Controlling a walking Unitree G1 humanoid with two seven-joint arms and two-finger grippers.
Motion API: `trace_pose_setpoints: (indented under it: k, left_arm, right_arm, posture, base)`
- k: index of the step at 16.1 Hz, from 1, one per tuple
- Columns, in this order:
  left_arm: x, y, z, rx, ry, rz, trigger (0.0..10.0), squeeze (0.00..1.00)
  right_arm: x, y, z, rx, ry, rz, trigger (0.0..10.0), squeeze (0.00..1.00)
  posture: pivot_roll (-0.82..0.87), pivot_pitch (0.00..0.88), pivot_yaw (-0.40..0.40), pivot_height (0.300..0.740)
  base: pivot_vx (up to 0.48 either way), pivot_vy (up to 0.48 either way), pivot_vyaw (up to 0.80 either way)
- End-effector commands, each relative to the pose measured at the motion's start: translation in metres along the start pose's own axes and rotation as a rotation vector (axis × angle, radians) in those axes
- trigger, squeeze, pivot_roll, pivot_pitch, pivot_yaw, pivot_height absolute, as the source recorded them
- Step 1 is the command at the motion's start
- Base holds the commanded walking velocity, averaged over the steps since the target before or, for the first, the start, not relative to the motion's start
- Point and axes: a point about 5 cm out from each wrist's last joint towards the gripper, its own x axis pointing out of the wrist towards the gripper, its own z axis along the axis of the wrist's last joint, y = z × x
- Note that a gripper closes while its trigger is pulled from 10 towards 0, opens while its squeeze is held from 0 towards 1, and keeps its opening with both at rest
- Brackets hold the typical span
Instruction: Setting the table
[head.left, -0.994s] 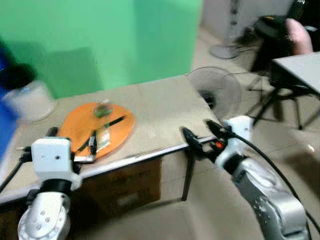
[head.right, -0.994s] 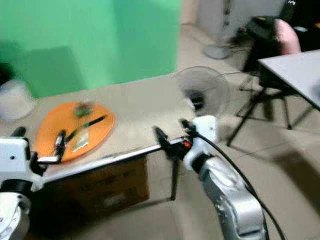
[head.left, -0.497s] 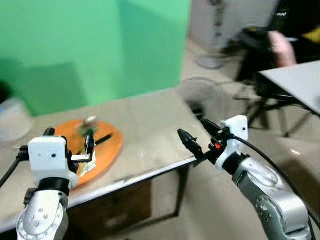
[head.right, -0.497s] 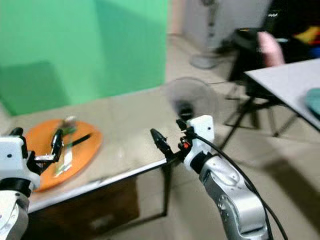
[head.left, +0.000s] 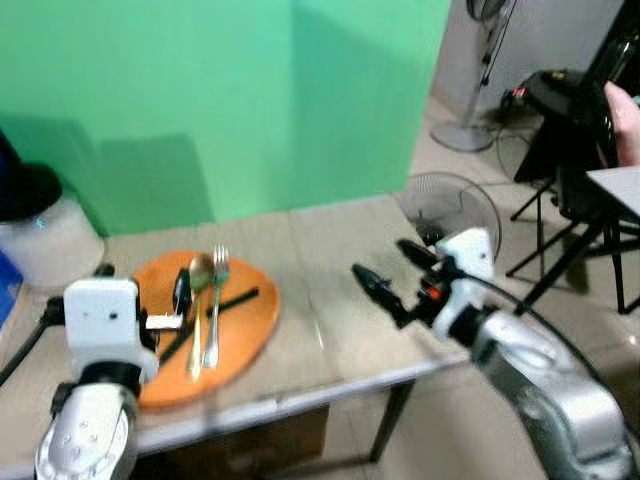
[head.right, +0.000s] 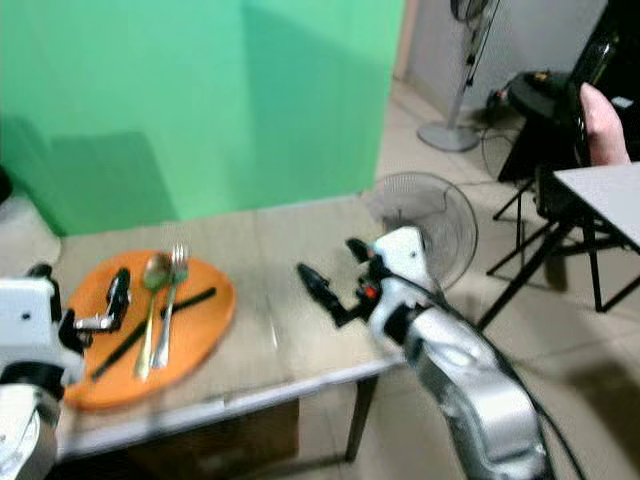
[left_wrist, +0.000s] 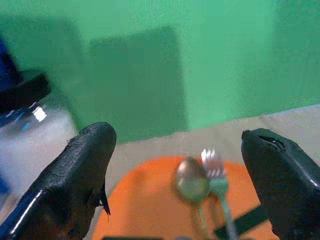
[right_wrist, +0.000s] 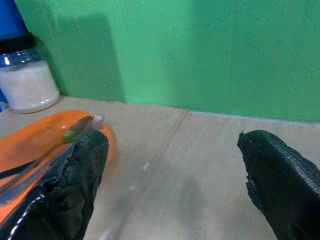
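Now, from the left eye view, an orange plate (head.left: 245, 320) sits on the beige table (head.left: 330, 260) in front of a green wall (head.left: 250, 100), and on it lie a spoon (head.left: 198, 300), a fork (head.left: 217, 300) and a thin black stick (head.left: 215, 310) that is too soft to identify. The left gripper (head.left: 180, 315) hovers over the plate's near-left part, one finger hidden behind its white wrist block. The right gripper (head.left: 395, 275) hangs over bare tabletop to the right, fingers spread wide. A white jar (head.left: 50, 235) with a dark lid stands at the left edge, cut off. A floor fan (head.left: 450, 205) pokes up behind the table's far corner.

Over to the left wrist view: both black fingers (left_wrist: 75, 185) stand far apart, nothing between them, with spoon bowl and fork tines blurred beyond.

Right wrist view: fingers (right_wrist: 65, 195) parted too, the plate's rim half hidden behind one
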Motion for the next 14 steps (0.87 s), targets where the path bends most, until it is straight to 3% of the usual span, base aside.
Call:
trace_pose_setpoints:
  k: [1,4,6,10,11,12,13,14]
  left_arm:
    - [0.002,-0.008,0.001,-0.014,-0.002,-0.049,10.0,1.0]
    - [0.009,-0.015,-0.005,0.081,0.064,-0.15,10.0,1.0]
    - [0.018,-0.013,-0.012,0.192,0.182,-0.284,10.0,1.0]
    - [0.036,-0.004,-0.01,0.163,0.291,-0.378,10.0,1.0]
    - [0.042,0.0,-0.011,0.164,0.33,-0.383,10.0,0.96]
    - [0.047,0.006,-0.014,0.166,0.376,-0.366,10.0,0.45]
    - [0.05,0.014,-0.017,0.148,0.427,-0.329,10.0,0.15]
    - [0.055,0.026,-0.017,0.127,0.462,-0.255,10.0,0.0]
  right_arm:
    - [-0.005,-0.007,0.002,-0.006,0.0,0.011,10.0,0.0]
    - [-0.011,-0.009,0.003,-0.038,0.029,0.138,10.0,0.0]
    - [-0.017,-0.01,0.001,-0.055,0.089,0.249,10.0,0.0]
    - [-0.028,-0.017,0.001,-0.129,0.195,0.4,10.0,0.0]
    - [-0.03,-0.021,0.004,-0.147,0.215,0.426,10.0,0.0]
    - [-0.031,-0.023,0.006,-0.159,0.228,0.446,10.0,0.0]
    - [-0.032,-0.023,0.007,-0.167,0.239,0.467,10.0,0.0]
    - [-0.034,-0.023,0.007,-0.176,0.252,0.484,10.0,0.0]
  posture:
    - [-0.03,0.0,0.053,0.74]
    - [-0.04,0.0,0.07,0.74]
    - [-0.05,0.0,0.087,0.74]
    - [-0.07,0.0,0.093,0.74]
    - [-0.07,0.0,0.093,0.74]
    - [-0.07,0.0,0.091,0.74]
    - [-0.08,0.0,0.09,0.74]
    - [-0.08,0.0,0.084,0.74]
  base:
    - [0.0,0.0,0.0]
    - [0.0,0.0,0.0]
    - [0.0,0.0,0.0]
    - [0.0,0.0,0.0]
    - [0.0,0.0,0.0]
    - [0.0,0.0,0.0]
    - [0.0,0.0,0.0]
    - [0.0,0.0,0.0]
